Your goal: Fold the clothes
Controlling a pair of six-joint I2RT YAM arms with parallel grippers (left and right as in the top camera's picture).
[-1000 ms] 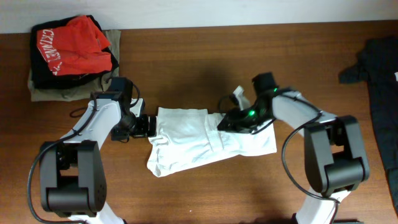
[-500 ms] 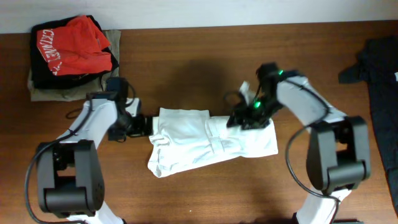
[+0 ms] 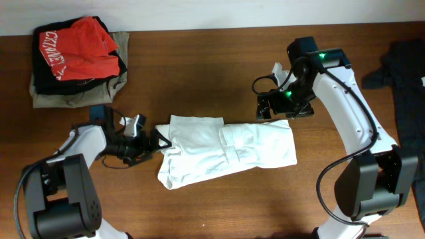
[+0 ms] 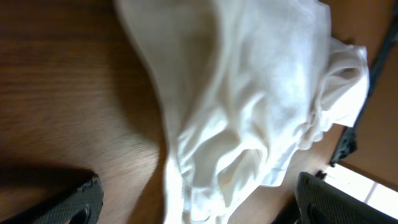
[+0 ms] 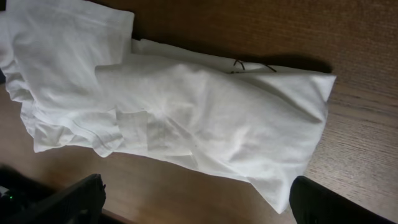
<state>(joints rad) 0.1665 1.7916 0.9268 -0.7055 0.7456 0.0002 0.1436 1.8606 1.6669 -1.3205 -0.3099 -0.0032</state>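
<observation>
T-shirt (image 3: 226, 149): white with a few dark printed lines, it lay folded into a long band across the middle of the frame, on the brown wooden counter (image 3: 199, 66). It was slightly tilted. Its left end was bunched and wrinkled, its right end smoother.
Stack, upper left: a red garment (image 3: 78, 50) with white lettering sat on top of a black folded piece (image 3: 41, 78) and an olive cloth (image 3: 66, 99), well apart from the T-shirt.
Left pincer (image 3: 157, 141): it was low at the T-shirt's left end, its jaws spread wide and gripping nothing. In the left wrist view the rumpled cloth lay just ahead, between the two fingertips. Whether they touched it could not be told.
Right pincer (image 3: 273, 107): it stood over the counter just beside the T-shirt's upper right edge, with its jaws wide apart and empty. Its wrist view took in most of the white band below.
Black garment (image 3: 402, 73): it was at the right edge, cut off by the frame and well apart from the T-shirt.
</observation>
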